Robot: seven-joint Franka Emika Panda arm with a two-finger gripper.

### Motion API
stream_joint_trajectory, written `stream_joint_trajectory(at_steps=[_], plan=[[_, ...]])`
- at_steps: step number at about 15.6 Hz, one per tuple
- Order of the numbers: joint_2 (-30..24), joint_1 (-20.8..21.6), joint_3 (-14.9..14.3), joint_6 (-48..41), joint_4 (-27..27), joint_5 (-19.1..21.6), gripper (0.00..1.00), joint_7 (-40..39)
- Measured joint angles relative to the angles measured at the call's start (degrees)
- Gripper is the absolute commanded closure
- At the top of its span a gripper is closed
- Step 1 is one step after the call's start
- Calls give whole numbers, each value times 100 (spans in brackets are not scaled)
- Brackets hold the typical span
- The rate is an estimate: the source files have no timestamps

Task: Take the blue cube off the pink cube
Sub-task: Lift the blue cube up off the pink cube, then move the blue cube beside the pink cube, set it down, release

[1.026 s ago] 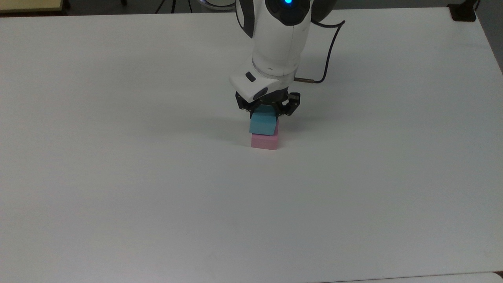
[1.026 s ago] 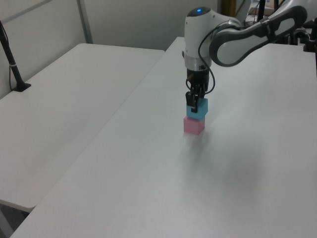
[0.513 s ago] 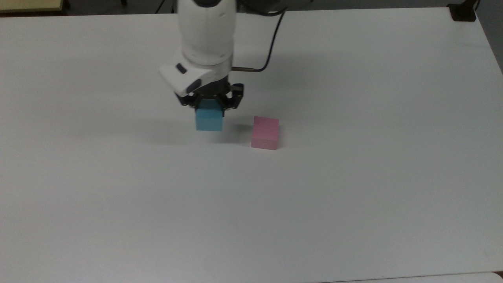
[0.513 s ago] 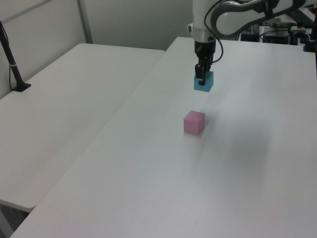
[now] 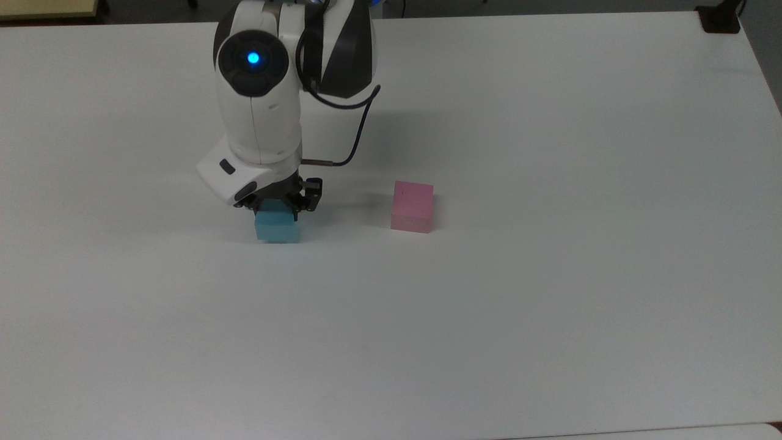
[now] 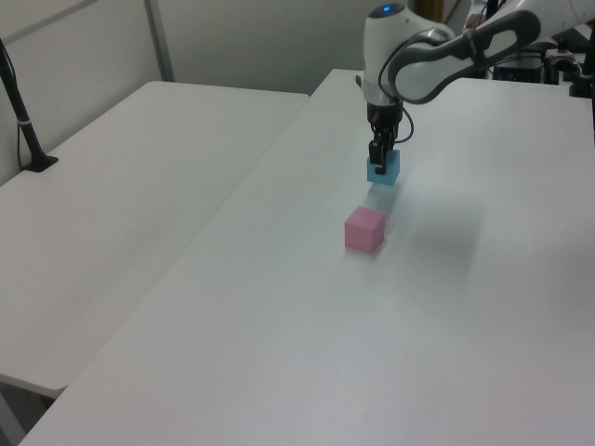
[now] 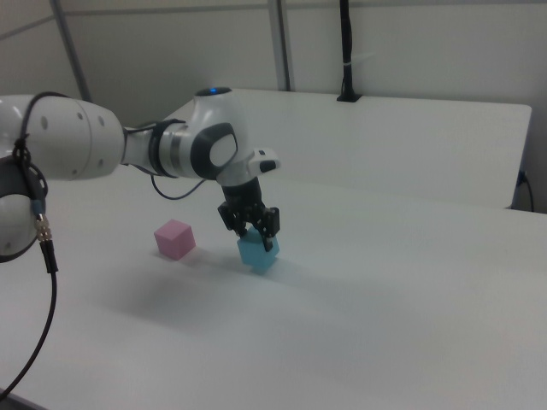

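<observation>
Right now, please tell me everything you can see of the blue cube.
The blue cube is small, matte and light blue, with plain faces. The claw grips it from above, fingers on opposite sides. It is upright, down at the white table; whether it touches the surface I cannot tell. It is apart from the pink cube, on the top view's left of it.

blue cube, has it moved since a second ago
Yes. The blue cube was stacked on the pink cube; now, held in the gripper, it sits low at the table, well toward the top view's left of the pink cube.
</observation>
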Motion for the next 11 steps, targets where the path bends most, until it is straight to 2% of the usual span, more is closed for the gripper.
stream_joint_trajectory(at_steps=[3,6,11], plan=[[86,-28,2,78,16,-7,0,-10],[-92,0,24,31,116,-7,0,-10],[-1120,458,70,-1232,197,-6,0,335]])
